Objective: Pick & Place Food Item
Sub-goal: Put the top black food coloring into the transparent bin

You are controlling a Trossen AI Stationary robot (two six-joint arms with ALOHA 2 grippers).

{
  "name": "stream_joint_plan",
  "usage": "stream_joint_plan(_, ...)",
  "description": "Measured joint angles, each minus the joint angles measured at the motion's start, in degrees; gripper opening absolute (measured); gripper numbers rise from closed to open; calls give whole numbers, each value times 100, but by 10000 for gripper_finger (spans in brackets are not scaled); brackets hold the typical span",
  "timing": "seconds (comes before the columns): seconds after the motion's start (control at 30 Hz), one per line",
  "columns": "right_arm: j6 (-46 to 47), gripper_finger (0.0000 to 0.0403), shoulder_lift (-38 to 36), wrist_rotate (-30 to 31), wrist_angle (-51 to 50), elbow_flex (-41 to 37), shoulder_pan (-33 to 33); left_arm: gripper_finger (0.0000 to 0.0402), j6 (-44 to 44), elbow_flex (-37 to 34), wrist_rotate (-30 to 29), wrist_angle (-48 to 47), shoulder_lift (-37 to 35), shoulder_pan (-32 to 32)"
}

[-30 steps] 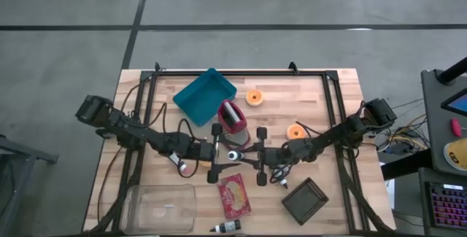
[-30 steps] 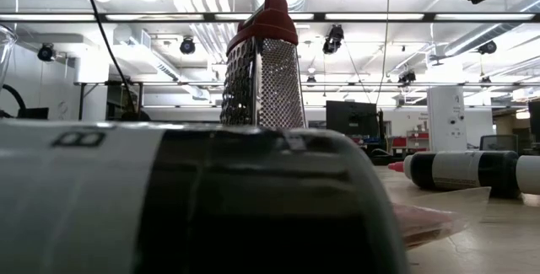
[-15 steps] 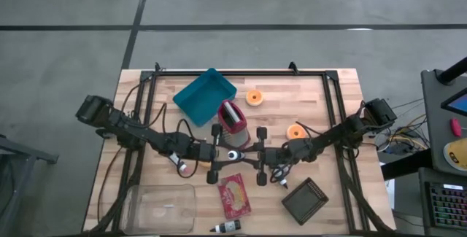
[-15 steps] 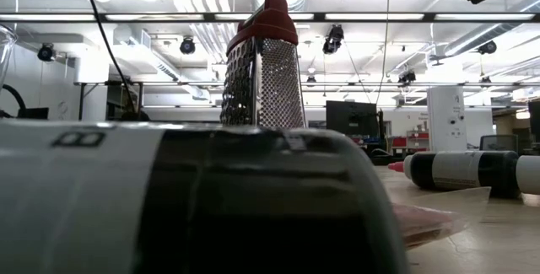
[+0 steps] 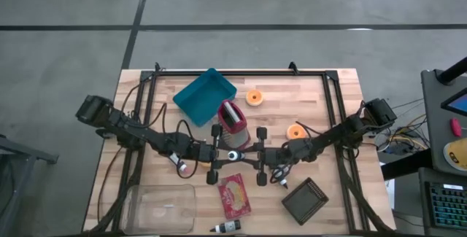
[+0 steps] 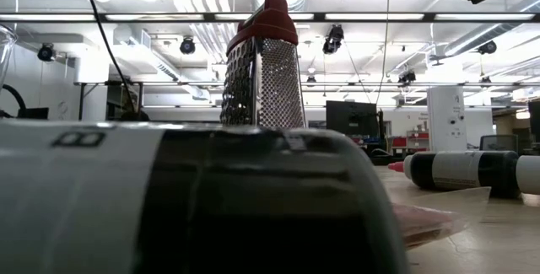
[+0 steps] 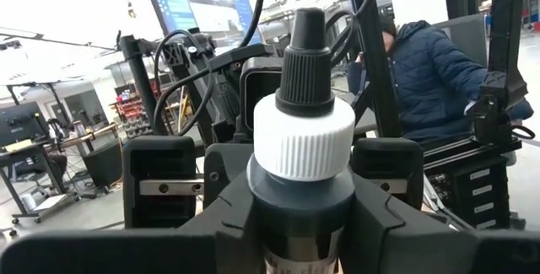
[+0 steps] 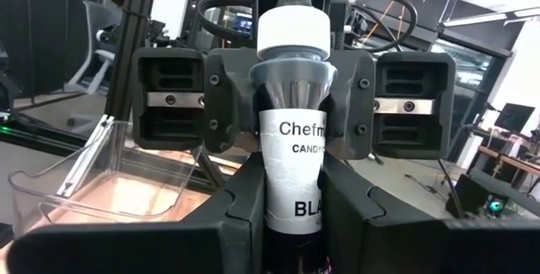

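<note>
At worktop point(image 5: 292, 91) centre: logged a small dark squeeze bottle with white ribbed cap, black nozzle and white printed label point(image 5: 232, 154), upright, pinched from opposite sides. Found left gripper point(image 5: 223, 154) at its 9 o'clock and right gripper point(image 5: 244, 157) at its 3 o'clock, set tip to tip.

Checked right wrist view: right jaws clamped on the labelled body of the bottle point(image 8: 294, 139). Checked left wrist view: left jaws hugging the bottle point(image 7: 302, 139) just below the cap, apparently closed on it. Bottle lifted well clear of the worktop.

Judged step: mid hand-over, both grips on at once. Direction of transfer not readable. Nothing placed yet.

Noted possible targets, not settled by the task line: teal plastic tray point(image 5: 205, 95) at 11 o'clock, clear plastic tub point(image 5: 160, 208) at 7 o'clock.

Also logged:
- red-topped metal box grater point(image 5: 233, 118) just beside the bottle at 12 o'clock
- two orange round pieces point(image 5: 254, 98) point(image 5: 295, 130) at 12 and 2 o'clock
- flat red packet point(image 5: 235, 195) near at 6 o'clock
- dark square ridged block point(image 5: 304, 200) at 5 o'clock

Next move, as judged: open one pair of jaws only, confirm a firm hold by the other, back the freed arm straight out to its own side, then carry the bottle wide of the grater. Watch for tipping on release.
</note>
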Motion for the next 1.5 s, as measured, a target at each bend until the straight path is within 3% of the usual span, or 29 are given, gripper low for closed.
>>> stream_joint_plan(0.23,110,72,0,-40,-62,0,-4,103,6,0,5,-50,0,-2)
stream_joint_plan(0.3,336,102,0,36,-91,0,-4,101,0,-1,62,-66,0,-2)
stream_joint_plan(0.53,719,261,0,91,-265,0,-11,95,49,-9,151,-108,11,-9)
stream_joint_plan(0.67,643,300,-1,72,-637,22,15,95,87,-9,149,-148,-3,-7)
stream_joint_plan(0.87,669,301,-7,129,-903,17,180,95,103,-9,132,-319,-58,-20)
stream_joint_plan(1.07,696,294,-146,596,-1441,15,484,95,131,-9,85,-781,-227,-126)
stream_joint_plan(1.27,894,287,-371,823,-2122,11,856,95,11,-9,-622,-1959,-772,-459)
stream_joint_plan(1.5,922,279,-517,897,-2145,-118,1215,95,-585,-152,-1727,-3096,-1405,-1204)
